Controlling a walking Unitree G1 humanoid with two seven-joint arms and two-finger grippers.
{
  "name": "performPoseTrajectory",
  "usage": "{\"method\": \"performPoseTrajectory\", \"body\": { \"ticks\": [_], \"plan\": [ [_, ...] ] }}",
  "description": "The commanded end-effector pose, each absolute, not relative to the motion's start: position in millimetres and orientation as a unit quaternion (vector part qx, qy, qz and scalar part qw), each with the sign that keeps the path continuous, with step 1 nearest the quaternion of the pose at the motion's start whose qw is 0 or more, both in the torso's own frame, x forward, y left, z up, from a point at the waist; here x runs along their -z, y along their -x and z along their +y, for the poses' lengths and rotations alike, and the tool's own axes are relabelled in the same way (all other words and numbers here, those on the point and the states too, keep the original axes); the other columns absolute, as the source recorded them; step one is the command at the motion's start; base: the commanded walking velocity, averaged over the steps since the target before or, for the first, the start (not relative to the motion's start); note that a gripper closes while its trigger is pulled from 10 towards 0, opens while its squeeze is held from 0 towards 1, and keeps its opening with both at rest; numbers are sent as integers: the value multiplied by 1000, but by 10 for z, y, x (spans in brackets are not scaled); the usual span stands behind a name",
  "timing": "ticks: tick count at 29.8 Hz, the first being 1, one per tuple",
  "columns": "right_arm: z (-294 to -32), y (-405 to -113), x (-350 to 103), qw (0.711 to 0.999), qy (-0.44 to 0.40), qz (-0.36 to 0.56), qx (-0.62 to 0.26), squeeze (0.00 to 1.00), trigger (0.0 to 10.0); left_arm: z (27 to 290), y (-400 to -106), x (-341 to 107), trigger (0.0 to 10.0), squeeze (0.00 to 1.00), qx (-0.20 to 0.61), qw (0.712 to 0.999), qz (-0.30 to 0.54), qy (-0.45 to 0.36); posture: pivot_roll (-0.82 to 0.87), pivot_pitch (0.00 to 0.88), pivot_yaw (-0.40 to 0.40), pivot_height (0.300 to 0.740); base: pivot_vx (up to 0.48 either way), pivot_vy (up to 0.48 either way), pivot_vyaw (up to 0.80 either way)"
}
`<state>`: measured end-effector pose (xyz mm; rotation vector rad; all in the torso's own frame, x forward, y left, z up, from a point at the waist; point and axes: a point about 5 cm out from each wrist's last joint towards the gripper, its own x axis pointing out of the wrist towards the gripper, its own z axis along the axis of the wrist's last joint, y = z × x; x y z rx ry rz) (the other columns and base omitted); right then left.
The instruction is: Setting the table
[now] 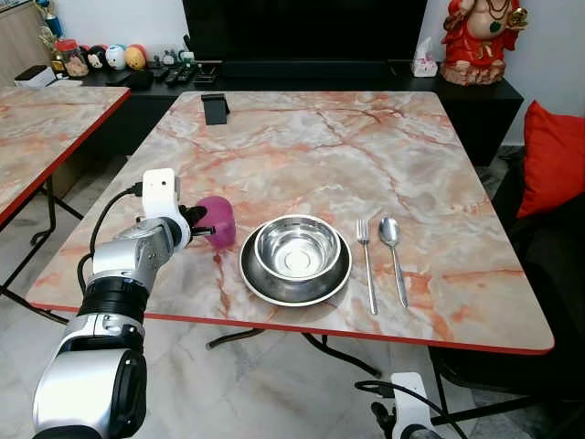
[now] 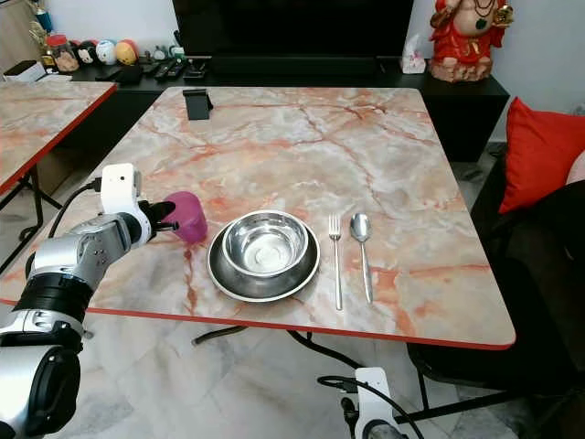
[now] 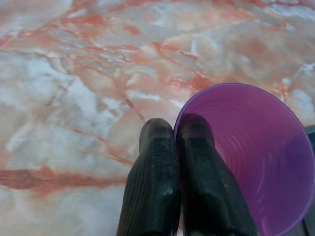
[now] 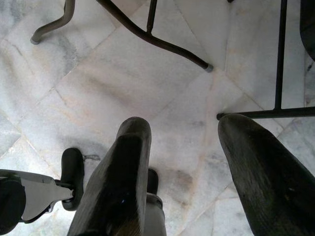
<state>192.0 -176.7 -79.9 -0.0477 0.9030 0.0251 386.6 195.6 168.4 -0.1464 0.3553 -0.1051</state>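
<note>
Left tool (image 1: 196,222) is at the left-centre of the left eye view, over the near-left part of the table (image 1: 302,137), pinching the rim of the purple cup (image 1: 218,220). In the left wrist view its two black fingers (image 3: 150,182) are pressed together on the cup's wall, one inside and one outside. The cup is about upright, mouth up; I cannot tell whether its base touches the table.

Judgement on the step: the cup is being placed at the left of the setting. To do it well, keep the cup upright before letting go, seat its base flat on the marble, and keep it just beside the plate (image 1: 251,274) without knocking the rim. Part the fingers only once the cup stands by itself, then draw the tool up and back so the inner finger clears the wall. A rim pinch gives little hold, so slow wrist motion suits.

Containers:
- Purple cup: interior visible in the left wrist view, nothing in it.
- Steel bowl (image 1: 297,248): sits on the plate, centre-low in frame, empty, reflective.
- Fork (image 1: 366,265) and spoon (image 1: 394,256) lie side by side right of the plate, apart from it.

Right tool (image 4: 187,172) hangs below the table edge, fingers spread, holding nothing, over the tiled floor (image 4: 123,83).
</note>
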Motion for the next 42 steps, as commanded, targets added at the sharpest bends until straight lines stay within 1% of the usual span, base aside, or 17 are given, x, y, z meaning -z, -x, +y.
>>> {"method": "performPoseTrajectory", "body": {
  "ticks": [1,25,26,27,28,34,35,40,42],
  "plan": [
    [-1757,-1926,798,899,22,438,-14,0,10000,1929,-3874,-1686,10000,0,58,978,185,73,-57,0,34,740,0,0,0],
    [-1759,-1924,799,898,23,439,-15,0,10000,1897,-3868,-1666,10000,0,64,977,190,65,-57,0,30,740,0,0,0],
    [-1759,-1923,799,898,22,438,-15,0,10000,1889,-3870,-1670,10000,98,65,978,190,65,-57,0,30,740,0,0,0],
    [-1759,-1922,799,898,22,438,-14,0,10000,1887,-3870,-1670,10000,98,65,978,189,64,-58,0,31,740,0,0,0],
    [-1759,-1922,799,898,22,438,-14,0,10000,1884,-3871,-1672,10000,145,66,978,189,63,-58,0,31,740,0,0,0],
    [-1758,-1918,801,899,21,438,-14,0,10000,1884,-3878,-1683,10000,149,66,978,186,61,-60,0,32,740,0,0,0],
    [-1758,-1917,802,899,21,438,-14,0,10000,1885,-3881,-1691,10000,267,66,979,185,61,-60,0,32,740,0,0,0],
    [-1758,-1911,804,898,21,438,-14,0,10000,1879,-3879,-1688,10000,275,66,979,184,60,-63,0,34,740,0,0,0],
    [-1759,-1910,805,898,21,439,-14,0,10000,1877,-3878,-1687,10000,341,66,979,184,60,-62,0,33,740,0,0,0]
  ]
}}
